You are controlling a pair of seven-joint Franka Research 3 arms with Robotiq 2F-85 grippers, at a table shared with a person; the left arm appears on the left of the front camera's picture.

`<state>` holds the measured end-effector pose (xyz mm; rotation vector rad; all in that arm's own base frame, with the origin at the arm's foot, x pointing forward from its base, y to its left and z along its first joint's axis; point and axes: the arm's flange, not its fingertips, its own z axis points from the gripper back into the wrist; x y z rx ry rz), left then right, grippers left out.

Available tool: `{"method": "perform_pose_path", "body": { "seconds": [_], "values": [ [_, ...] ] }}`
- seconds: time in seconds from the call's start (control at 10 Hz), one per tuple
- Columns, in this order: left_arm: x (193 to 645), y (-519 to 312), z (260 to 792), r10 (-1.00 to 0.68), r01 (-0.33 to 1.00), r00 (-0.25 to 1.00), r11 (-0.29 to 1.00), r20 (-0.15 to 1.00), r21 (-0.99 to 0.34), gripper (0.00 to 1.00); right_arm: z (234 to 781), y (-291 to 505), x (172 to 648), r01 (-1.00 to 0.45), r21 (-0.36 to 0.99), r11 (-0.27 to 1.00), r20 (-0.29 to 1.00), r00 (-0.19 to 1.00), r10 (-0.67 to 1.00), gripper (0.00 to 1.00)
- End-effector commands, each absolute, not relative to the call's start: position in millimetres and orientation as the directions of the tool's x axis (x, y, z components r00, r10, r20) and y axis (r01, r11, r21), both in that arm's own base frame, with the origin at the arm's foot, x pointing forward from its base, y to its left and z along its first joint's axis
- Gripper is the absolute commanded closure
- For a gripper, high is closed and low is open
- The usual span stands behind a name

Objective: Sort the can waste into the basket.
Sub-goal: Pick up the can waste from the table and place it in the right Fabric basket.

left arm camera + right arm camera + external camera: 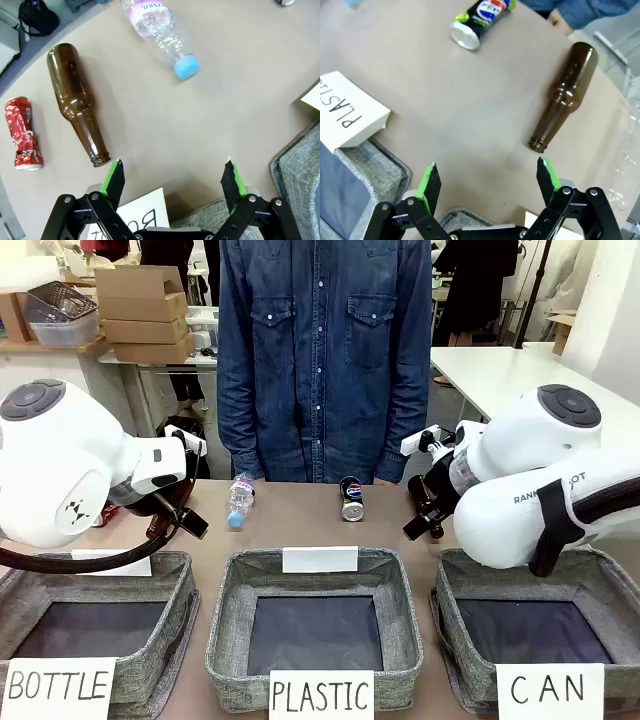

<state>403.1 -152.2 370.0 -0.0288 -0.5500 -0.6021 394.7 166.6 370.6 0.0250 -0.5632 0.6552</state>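
Grey woven-fabric basket with the white "CAN" card (452, 640) sits nearest, at 5 o'clock in the front view. A like basket marked "PLASTIC" (225, 640) is at 6 o'clock and one marked "BOTTLE" (178, 620) at 7. All three look empty, so neither can has been sorted yet.

Just beyond the baskets both tools hover over the table. The right gripper (487, 167) has its green-padded jaws spread wide with nothing between them, and the left gripper (173, 170) stands the same.

In the right wrist view, a brown glass bottle (565, 95) lies at 1 o'clock from the right gripper. The dark blue-black Pepsi can (480, 20) lies farther off at 12, on its side with its silver end toward the robot.

In the left wrist view, a crushed shiny red can (22, 132) lies at 9 o'clock. Another brown glass bottle (75, 102) is at 10 and a clear plastic bottle with a blue cap (160, 35) at 12.

The right arm looks best placed for the Pepsi can. It should close across the round body, keep clear of the bottle, then lift over the basket wall before letting go.

At the far edge stands a person in a denim shirt (322, 350).
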Motion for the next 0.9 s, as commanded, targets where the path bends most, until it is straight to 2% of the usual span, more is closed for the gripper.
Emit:
{"method": "perform_pose_path", "body": {
  "seconds": [0.0, 0.8],
  "values": [
    [403.1, -152.3, 370.0, -0.530, 0.545, 0.685, 0.828, 0.499, 0.131, 0.00, 370.7, 166.7, 394.8, -0.583, -0.151, 0.798, 0.504, 0.649, 0.570, 0.00],
    [403.1, -152.3, 370.0, -0.530, 0.545, 0.685, 0.828, 0.499, 0.131, 0.00, 370.7, 166.7, 394.8, -0.583, -0.151, 0.798, 0.504, 0.649, 0.570, 0.00]
  ]
}}
